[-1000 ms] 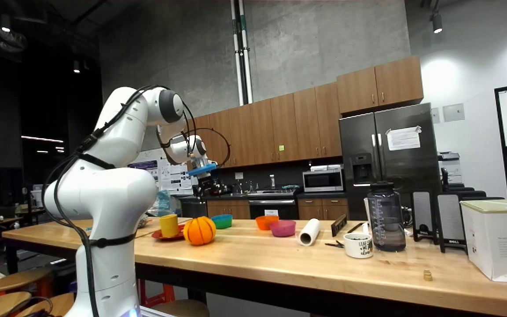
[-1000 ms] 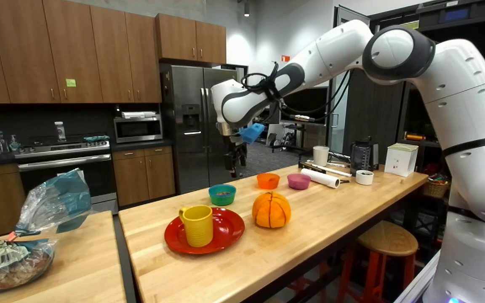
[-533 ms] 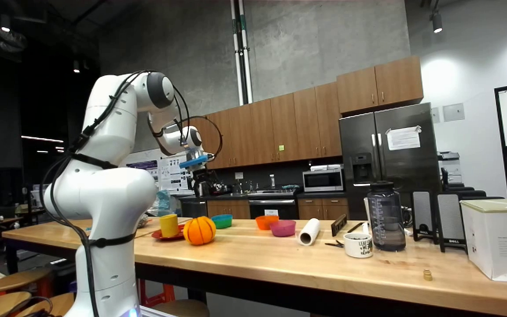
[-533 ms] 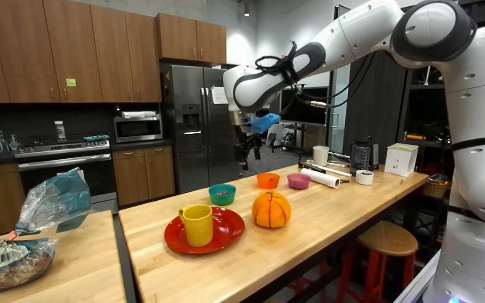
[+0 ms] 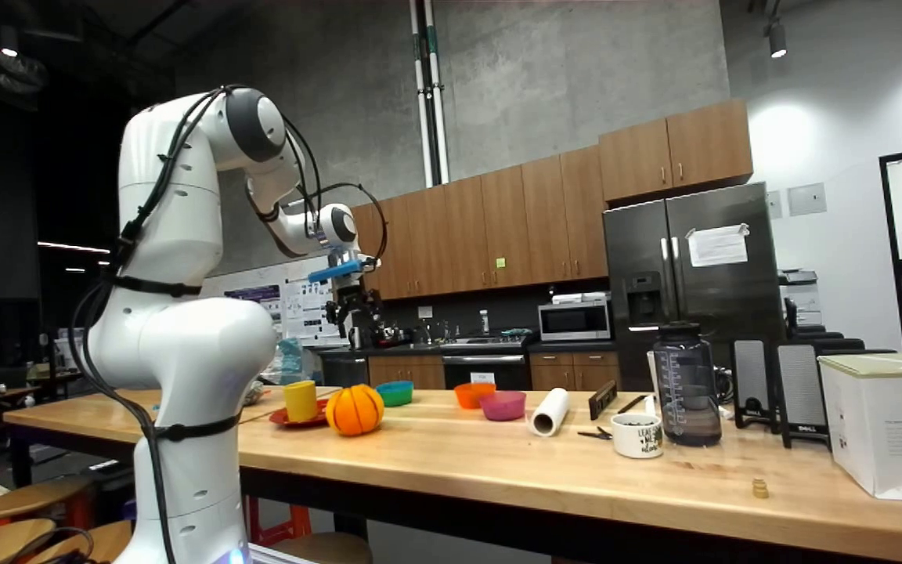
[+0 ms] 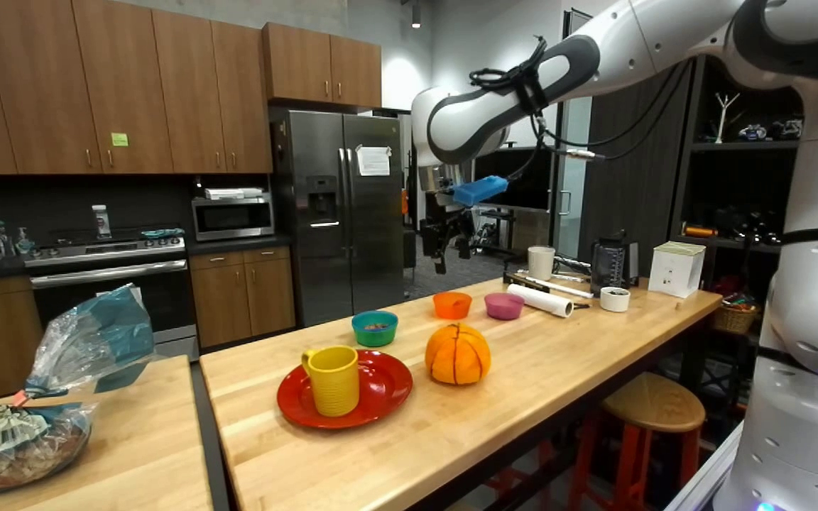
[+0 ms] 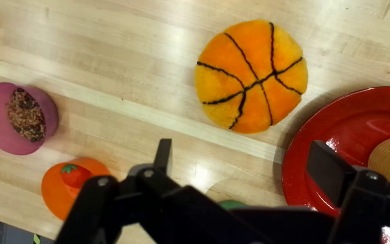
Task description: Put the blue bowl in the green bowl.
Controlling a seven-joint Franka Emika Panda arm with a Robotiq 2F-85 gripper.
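Pincer (image 7: 244, 157) apart, I'd rim-grip the blue bowl (image 6: 373, 317), likely light, inside the green bowl (image 6: 375, 340) near the far tabletop edge (image 6: 309, 333)

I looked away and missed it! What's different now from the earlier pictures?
In both exterior views, the pincer has risen and drawn back toward the robot's base; I see nothing grabbed or let go. The green bowl, yellow mug, red plate and orange ball stayed put.
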